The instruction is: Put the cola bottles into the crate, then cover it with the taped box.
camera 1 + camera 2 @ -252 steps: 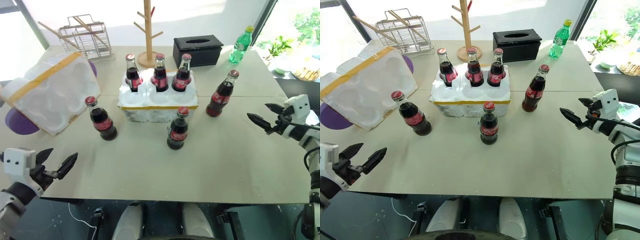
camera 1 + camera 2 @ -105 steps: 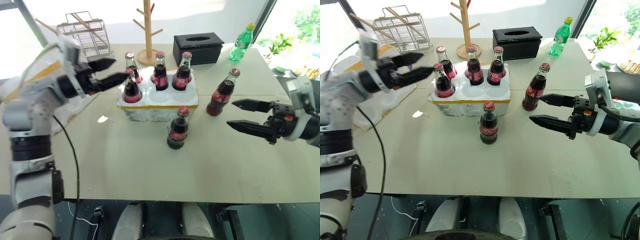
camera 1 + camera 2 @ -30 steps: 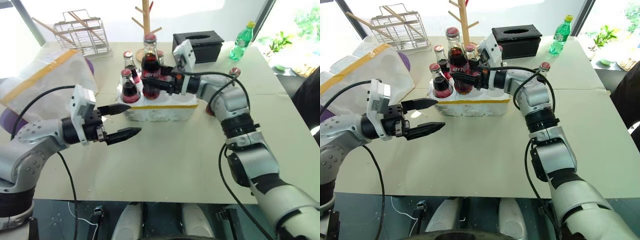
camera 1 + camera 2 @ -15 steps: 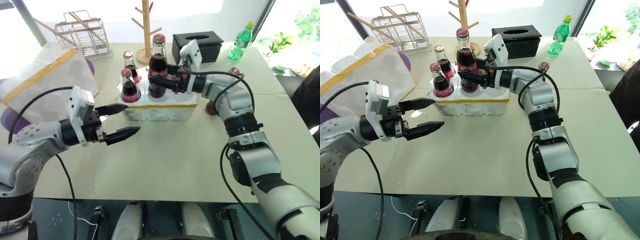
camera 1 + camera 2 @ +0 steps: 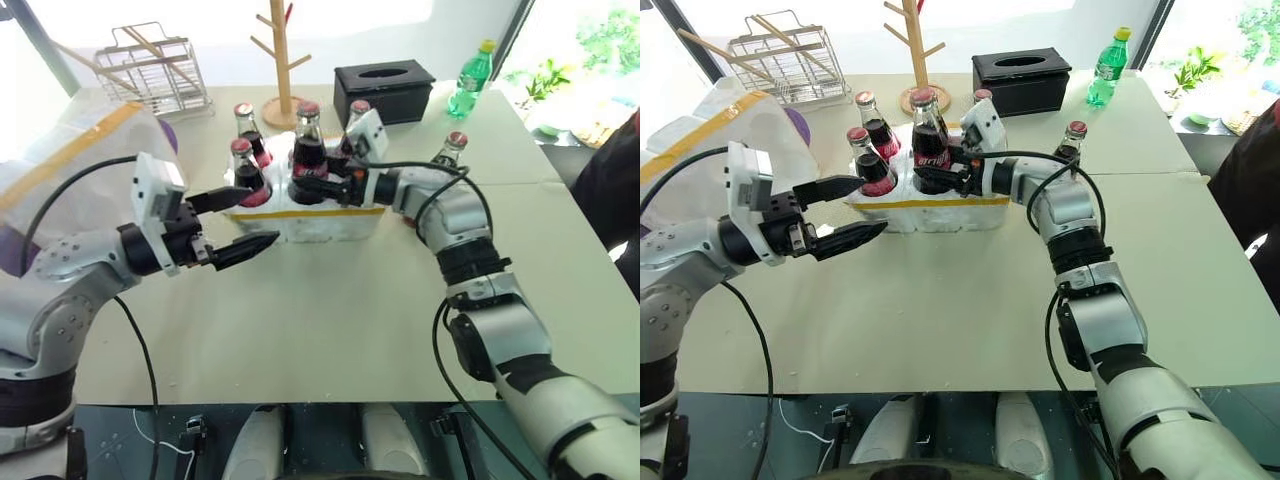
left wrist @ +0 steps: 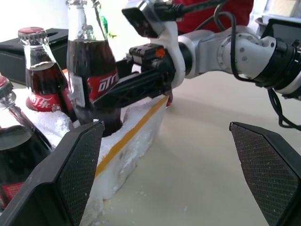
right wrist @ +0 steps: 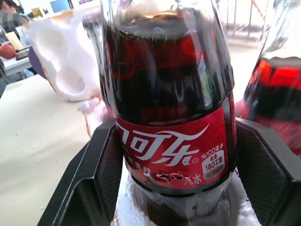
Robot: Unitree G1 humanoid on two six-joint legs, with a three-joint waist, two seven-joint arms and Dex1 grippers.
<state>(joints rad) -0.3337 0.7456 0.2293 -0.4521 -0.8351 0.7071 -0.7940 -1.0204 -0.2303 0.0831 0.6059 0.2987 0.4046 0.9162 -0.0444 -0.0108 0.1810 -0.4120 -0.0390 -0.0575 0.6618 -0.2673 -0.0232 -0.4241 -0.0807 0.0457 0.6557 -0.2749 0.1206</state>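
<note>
Five red caps show on the cola bottles, and the one to watch is the held bottle (image 5: 307,150). A second ago it hung high above the crate (image 5: 330,222); now it is down, with its base inside the middle well of the crate's front row, as the left wrist view shows. It stands upright, long axis vertical, red cap up, label facing the table's near edge.

The right gripper (image 5: 308,188) reaches in from the right and is clamped on that bottle's body at the label, one black finger on each side. It has dropped with the bottle.

The left gripper (image 5: 258,216) has its fingers spread wide with nothing between them. It hovers over the table (image 5: 350,320) just off the crate's front-left corner, much where it was a second ago.

The crate sits mid-table toward the far edge, its long side running left to right, yellow band facing the near edge. A front-left bottle (image 5: 240,165) and a back-left bottle (image 5: 243,120) stand upright in their wells.

One last bottle (image 5: 448,155) still stands on the table just right of the crate, behind the right arm. The taped box (image 5: 70,150) lies tilted at the table's left edge, unmoved.
</note>
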